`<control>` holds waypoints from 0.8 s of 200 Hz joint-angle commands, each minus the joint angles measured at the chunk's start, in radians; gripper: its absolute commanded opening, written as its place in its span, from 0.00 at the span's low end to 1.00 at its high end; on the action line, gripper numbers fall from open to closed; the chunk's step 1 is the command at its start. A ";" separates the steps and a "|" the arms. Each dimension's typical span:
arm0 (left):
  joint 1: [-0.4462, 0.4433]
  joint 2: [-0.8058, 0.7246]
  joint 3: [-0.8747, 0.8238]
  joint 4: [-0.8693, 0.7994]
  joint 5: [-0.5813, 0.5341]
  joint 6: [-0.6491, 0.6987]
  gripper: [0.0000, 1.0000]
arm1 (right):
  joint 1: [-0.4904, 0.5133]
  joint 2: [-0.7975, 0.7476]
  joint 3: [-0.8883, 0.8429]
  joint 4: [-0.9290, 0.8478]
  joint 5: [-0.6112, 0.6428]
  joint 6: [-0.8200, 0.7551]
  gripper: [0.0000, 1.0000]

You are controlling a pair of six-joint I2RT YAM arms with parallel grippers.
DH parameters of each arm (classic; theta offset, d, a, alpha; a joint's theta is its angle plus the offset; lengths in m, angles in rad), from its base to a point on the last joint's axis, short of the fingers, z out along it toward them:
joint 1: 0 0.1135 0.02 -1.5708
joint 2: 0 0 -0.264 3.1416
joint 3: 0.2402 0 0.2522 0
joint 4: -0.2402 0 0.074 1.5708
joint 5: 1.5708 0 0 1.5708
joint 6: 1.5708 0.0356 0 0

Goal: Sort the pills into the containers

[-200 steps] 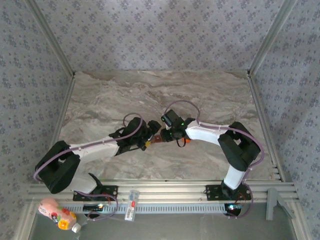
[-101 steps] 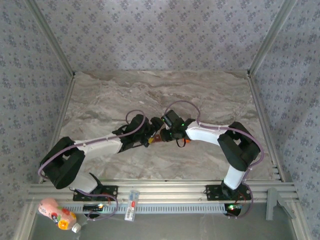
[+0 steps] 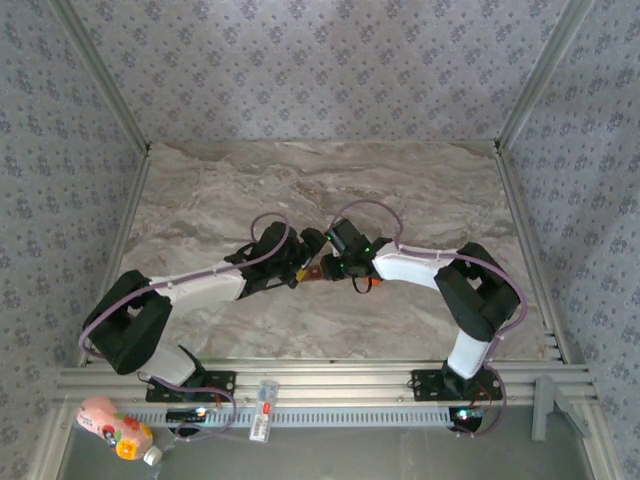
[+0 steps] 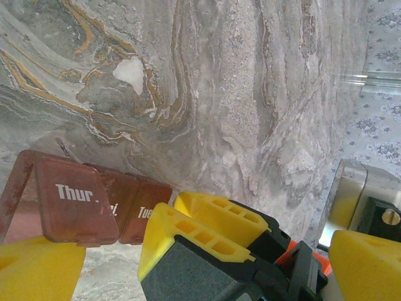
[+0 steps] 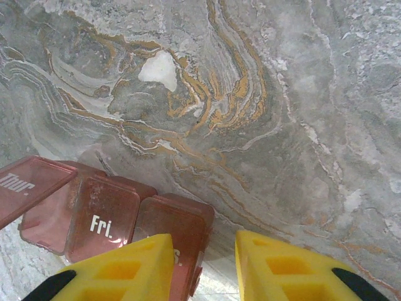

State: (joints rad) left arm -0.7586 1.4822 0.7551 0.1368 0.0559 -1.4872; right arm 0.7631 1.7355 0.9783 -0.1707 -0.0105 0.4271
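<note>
right wrist view is showing the pill organizer [image 5: 166, 222] lying on the marble table [image 5: 282, 125] just under the right gripper [image 5: 203, 241], jaws standing narrowly apart around nothing visible, while the left gripper [image 4: 200, 248] is hanging wide open by the raised thur lid [image 4: 72, 200], so lid-opening is probably proceeding, calling next for lifting the fri lid [image 5: 103, 216].

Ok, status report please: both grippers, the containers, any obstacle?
Left gripper open wide. Right gripper at end of containers, fingers slightly apart, grip unclear. Thur lid up, Fri lid shut. Grippers crowd each other.
</note>
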 commanded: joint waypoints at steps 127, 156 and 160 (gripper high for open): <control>0.062 0.135 0.117 0.060 0.011 0.048 1.00 | 0.019 0.060 -0.047 -0.070 0.029 -0.012 0.33; 0.064 0.148 0.127 0.072 0.019 0.050 1.00 | 0.019 0.065 -0.049 -0.069 0.030 -0.011 0.32; 0.065 0.146 0.128 0.074 0.020 0.049 1.00 | 0.019 0.065 -0.050 -0.069 0.029 -0.011 0.33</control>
State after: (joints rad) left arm -0.7059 1.5856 0.8436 0.1734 0.0937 -1.4479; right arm 0.7471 1.7451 0.9752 -0.1455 0.0132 0.5018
